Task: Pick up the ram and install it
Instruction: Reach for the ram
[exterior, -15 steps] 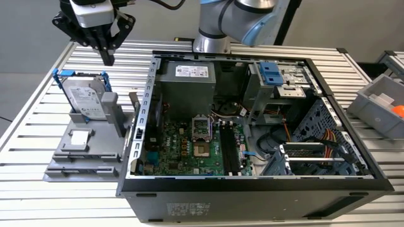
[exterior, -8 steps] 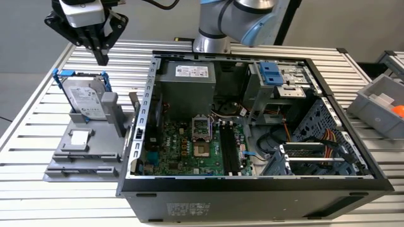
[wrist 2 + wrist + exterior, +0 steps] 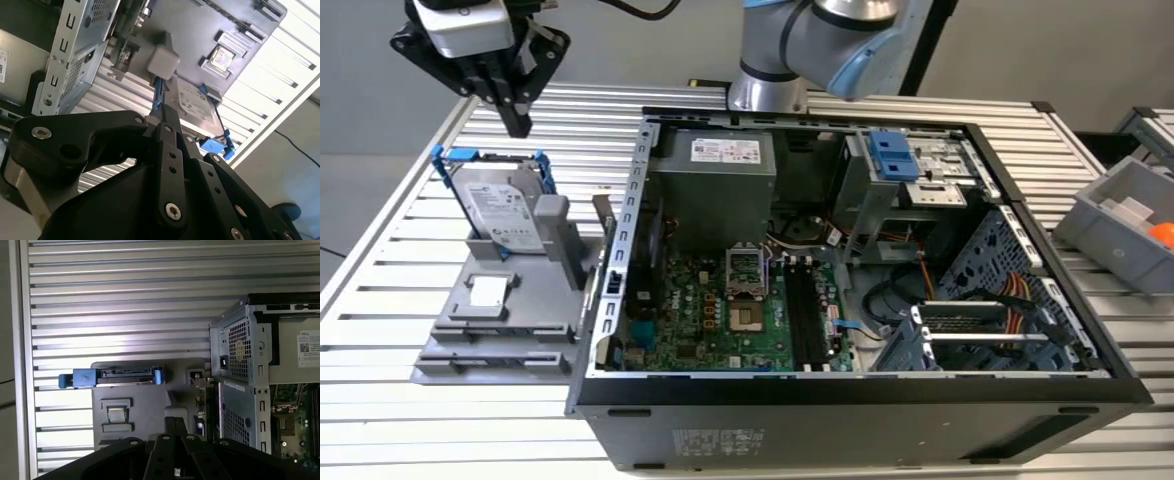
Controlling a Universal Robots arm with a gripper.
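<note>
The ram (image 3: 603,220) is a thin stick standing on edge in the grey fixture (image 3: 494,325), in front of the hard drive and the small chip. In the second wrist view the ram (image 3: 157,95) shows as a narrow dark edge near the top. My gripper (image 3: 519,118) hangs above the table behind the fixture, higher than the ram and towards the exterior view's left. Its fingers (image 3: 170,426) are shut with nothing between them. The black memory slots (image 3: 803,315) on the motherboard are bare.
A silver hard drive in a blue frame (image 3: 500,205) leans upright on the fixture, and a small chip (image 3: 487,292) lies in front of it. The open computer case (image 3: 854,395) takes up the middle. A grey bin (image 3: 1121,215) sits at the exterior view's right.
</note>
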